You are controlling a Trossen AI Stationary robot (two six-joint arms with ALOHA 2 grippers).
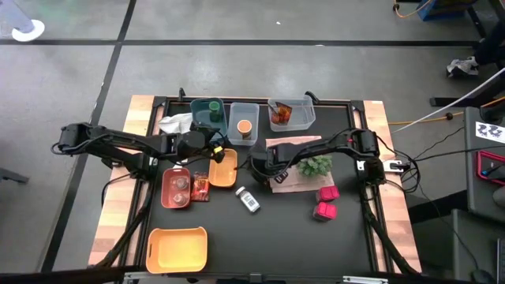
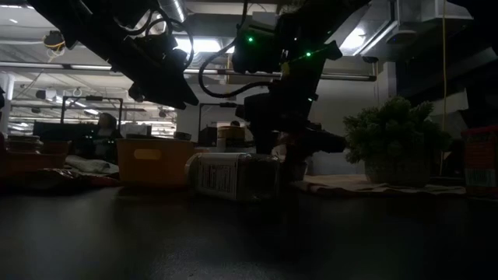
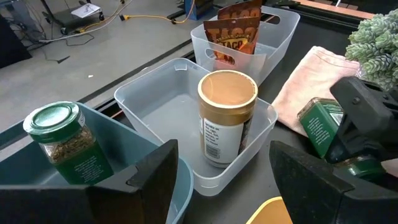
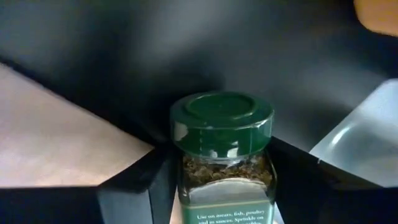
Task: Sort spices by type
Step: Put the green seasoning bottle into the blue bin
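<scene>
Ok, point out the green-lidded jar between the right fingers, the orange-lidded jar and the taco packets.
green-lidded jar [image 4: 221,122], right wrist view, lid.
orange-lidded jar [image 3: 227,93], left wrist view, lid top.
taco packets [image 3: 234,35], left wrist view, front packet's face.

low view dim and backlit by ceiling lights; other views evenly lit

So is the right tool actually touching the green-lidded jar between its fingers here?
Cannot tell. The right wrist view shows the green-lidded jar between the right tool's fingers, closely flanked, but dark shadow hides any contact or gap.
</scene>
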